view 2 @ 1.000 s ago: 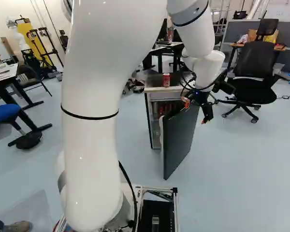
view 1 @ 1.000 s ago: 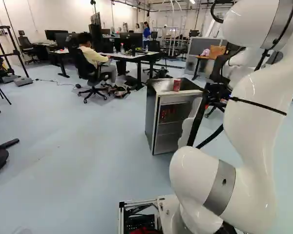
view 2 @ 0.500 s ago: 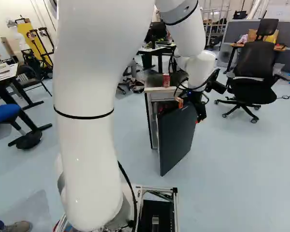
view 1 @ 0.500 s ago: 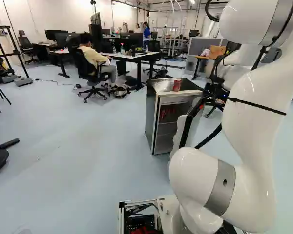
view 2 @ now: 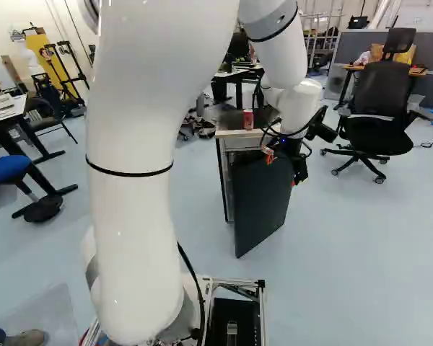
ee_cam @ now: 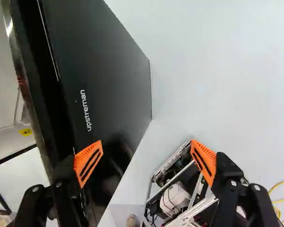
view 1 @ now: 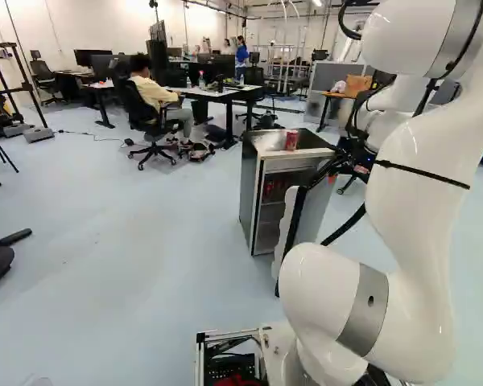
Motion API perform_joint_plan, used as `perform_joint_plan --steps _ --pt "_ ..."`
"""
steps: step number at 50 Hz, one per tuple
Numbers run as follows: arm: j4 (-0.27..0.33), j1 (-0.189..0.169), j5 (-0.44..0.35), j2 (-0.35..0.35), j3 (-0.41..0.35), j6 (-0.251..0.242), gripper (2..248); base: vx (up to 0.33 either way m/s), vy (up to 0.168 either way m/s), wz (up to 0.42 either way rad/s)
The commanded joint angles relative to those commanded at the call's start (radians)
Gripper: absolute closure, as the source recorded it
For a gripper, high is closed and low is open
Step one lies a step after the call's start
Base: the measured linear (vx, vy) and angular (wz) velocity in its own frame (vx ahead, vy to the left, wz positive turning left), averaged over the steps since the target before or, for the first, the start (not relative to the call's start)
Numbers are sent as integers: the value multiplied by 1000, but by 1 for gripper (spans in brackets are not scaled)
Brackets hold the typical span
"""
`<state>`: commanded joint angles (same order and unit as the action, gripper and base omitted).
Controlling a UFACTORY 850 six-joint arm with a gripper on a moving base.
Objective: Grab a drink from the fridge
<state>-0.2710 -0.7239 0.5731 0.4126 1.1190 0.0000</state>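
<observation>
At the fridge's half-open door [view 2: 263,202] in the right base view, my gripper [view 2: 281,170] stands at the upper part of the dark outer face. The wrist view shows my gripper [ee_cam: 146,147] with its fingers wide apart and nothing gripped. One orange pad [ee_cam: 88,163] overlaps the dark door [ee_cam: 102,71]; whether it touches, I cannot tell. The other pad is over the floor beside the door. A red can [view 1: 291,140] stands upright on the fridge [view 1: 249,193]. Red items [view 1: 270,190] show inside, partly hidden by the door.
A black office chair [view 2: 379,108] stands right of the fridge. Behind it are desks [view 1: 217,93] and a seated person on a chair. My base's metal frame [ee_cam: 182,189] lies below the gripper. A blue stool [view 2: 16,171] stands at the left of the right base view.
The door has swung partway toward the cabinet and covers more of its opening. My gripper has moved left with it, fingers still apart. The can and the base have stayed put.
</observation>
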Motion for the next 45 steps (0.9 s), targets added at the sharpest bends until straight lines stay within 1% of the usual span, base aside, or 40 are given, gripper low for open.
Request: perform_joint_plan --steps 8,16,45 --pt "26 0 -17 27 9 0 3 0 0 0" --pt "57 6 -40 22 2 0 3 0 0 0" --pt "203 69 -156 -57 -107 0 3 0 0 0"
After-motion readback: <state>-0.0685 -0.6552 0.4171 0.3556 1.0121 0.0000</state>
